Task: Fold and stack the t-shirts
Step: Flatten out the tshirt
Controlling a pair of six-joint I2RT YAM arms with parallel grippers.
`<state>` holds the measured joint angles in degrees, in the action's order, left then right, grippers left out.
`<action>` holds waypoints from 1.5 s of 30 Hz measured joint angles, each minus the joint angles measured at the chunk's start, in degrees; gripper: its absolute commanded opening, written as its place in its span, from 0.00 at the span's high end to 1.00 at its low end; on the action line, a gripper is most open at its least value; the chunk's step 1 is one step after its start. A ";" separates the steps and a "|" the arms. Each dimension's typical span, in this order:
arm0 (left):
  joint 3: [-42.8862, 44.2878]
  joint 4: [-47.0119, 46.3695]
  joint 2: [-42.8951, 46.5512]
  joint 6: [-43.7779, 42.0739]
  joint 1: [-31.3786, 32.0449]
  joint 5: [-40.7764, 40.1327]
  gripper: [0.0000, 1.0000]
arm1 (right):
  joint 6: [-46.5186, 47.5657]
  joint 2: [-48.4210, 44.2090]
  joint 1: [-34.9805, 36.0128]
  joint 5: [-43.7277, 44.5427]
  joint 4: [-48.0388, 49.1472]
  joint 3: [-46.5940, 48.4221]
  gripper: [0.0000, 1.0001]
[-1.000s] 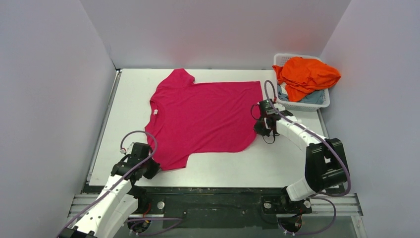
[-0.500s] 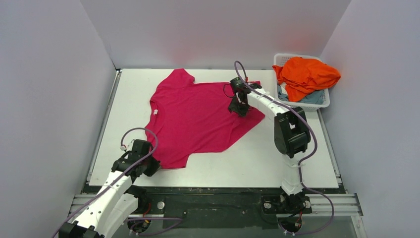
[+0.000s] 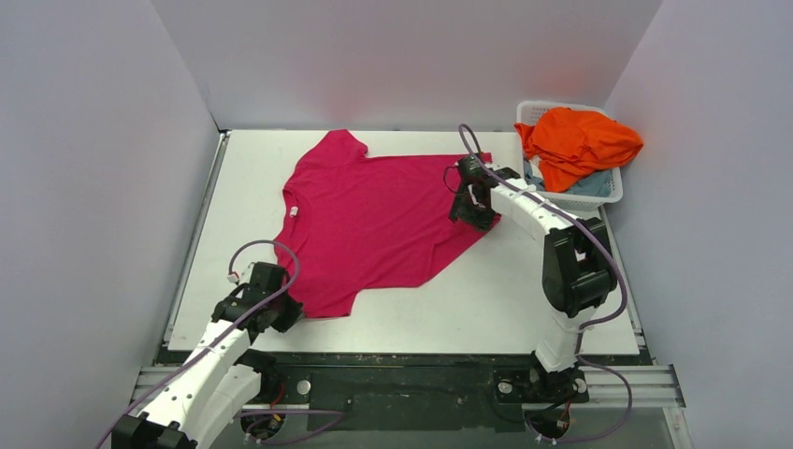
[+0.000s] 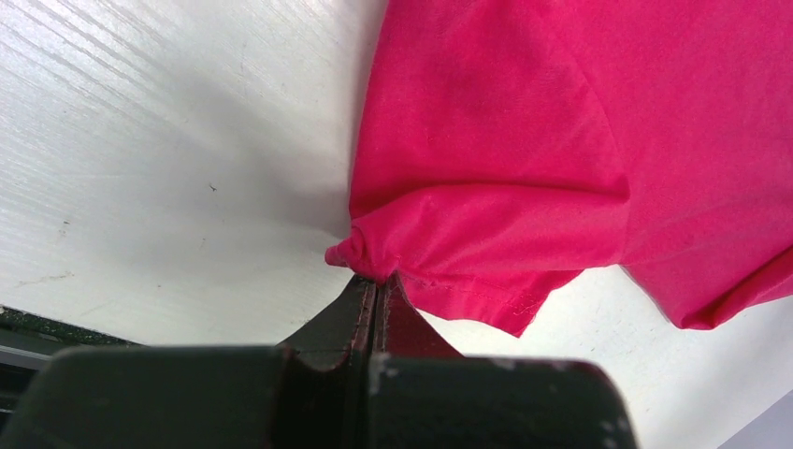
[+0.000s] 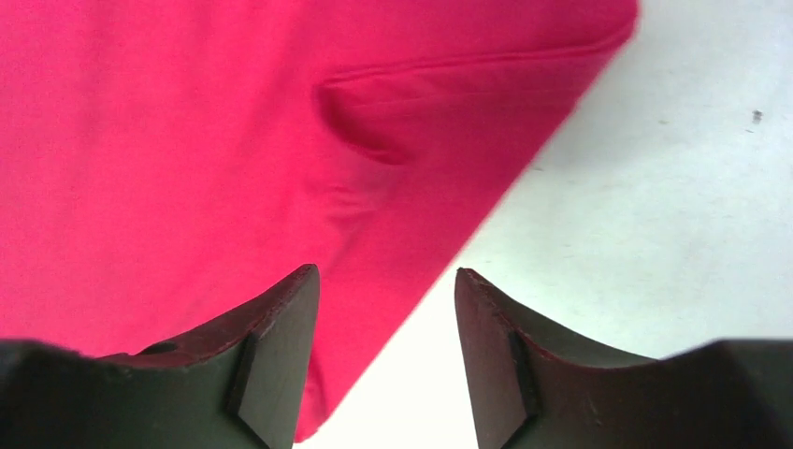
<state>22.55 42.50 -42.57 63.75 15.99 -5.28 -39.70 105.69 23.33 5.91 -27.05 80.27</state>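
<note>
The magenta-pink t-shirt [image 3: 374, 220] lies spread on the white table, its near right hem corner turned over so that edge runs diagonally. My left gripper [image 3: 283, 314] is at the near left, shut on the bunched near sleeve [image 4: 393, 248]; the jaws [image 4: 377, 279] meet with cloth pinched at their tips. My right gripper [image 3: 473, 211] hovers over the shirt's right edge, open, with nothing between its fingers [image 5: 386, 276]. Under it the folded cloth [image 5: 187, 140] ends at bare table. An orange t-shirt [image 3: 580, 140] and a pale blue-grey one [image 3: 591, 185] sit in the basket.
The white lattice basket [image 3: 614, 195] stands at the back right corner of the table [image 3: 524, 299]. Grey walls close in the left, back and right sides. A dark rail with the arm bases runs along the near edge.
The right gripper carried the shirt's near right hem corner up and back over the shirt, then opened and let it go, shifting slightly right. The left gripper kept its hold on the sleeve.
</note>
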 measured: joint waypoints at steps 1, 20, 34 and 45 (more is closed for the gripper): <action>0.00 -0.11 -0.04 -0.09 0.00 0.02 1.00 | 0.57 -0.39 -0.96 -0.44 0.31 -1.62 0.58; 0.00 -0.76 -0.26 -0.55 0.00 0.02 1.00 | 5.73 7.45 -4.22 -5.31 4.79 0.26 0.68; 0.00 -0.90 -0.26 -0.57 0.00 0.02 1.00 | 5.35 11.39 -4.15 -8.00 5.95 3.21 0.96; 0.00 -0.83 -0.11 -0.87 0.00 0.00 1.00 | 3.56 7.72 -4.11 -5.01 4.98 0.13 1.00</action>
<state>22.55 41.67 -42.68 62.87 15.99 -5.28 -36.14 113.40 19.22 0.91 -22.06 80.40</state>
